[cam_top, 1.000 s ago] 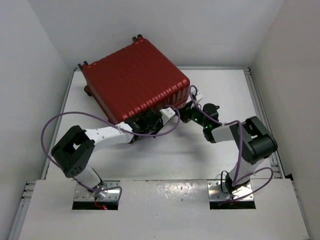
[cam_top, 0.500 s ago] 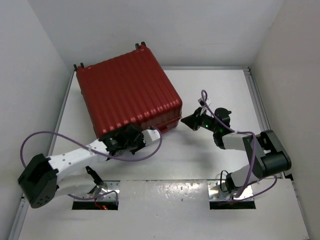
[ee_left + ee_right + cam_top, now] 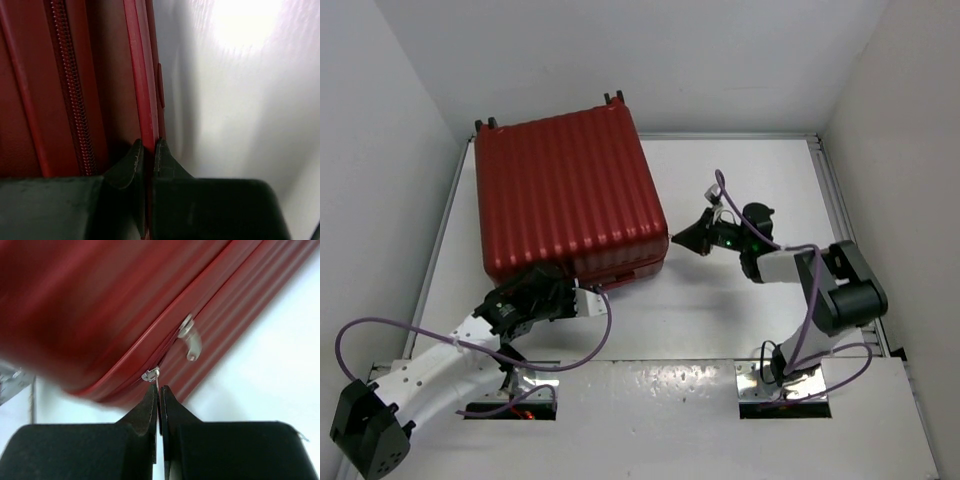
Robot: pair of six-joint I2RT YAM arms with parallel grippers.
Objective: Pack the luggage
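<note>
The luggage (image 3: 565, 195) is a dark red ribbed hard-shell suitcase lying closed and flat at the back left of the table. My left gripper (image 3: 555, 287) is at its near edge; in the left wrist view it (image 3: 148, 145) is shut on a thin red rim (image 3: 141, 75) of the shell, beside the zipper track (image 3: 67, 75). My right gripper (image 3: 672, 238) is at the suitcase's near right corner. In the right wrist view it (image 3: 158, 388) is shut on a silver zipper pull (image 3: 151, 374); a second pull (image 3: 191, 337) hangs free just above.
The white table (image 3: 750, 170) is walled at the back and on both sides. The suitcase's wheels (image 3: 613, 98) point at the back wall. Purple cables (image 3: 605, 325) loop off both arms. The raised white ledge (image 3: 650, 400) has gaps where the arm bases show.
The suitcase has turned and slid left, its edges now squarer to the table. My left arm has drawn back to the near left, still at its edge. My right gripper kept at the corner.
</note>
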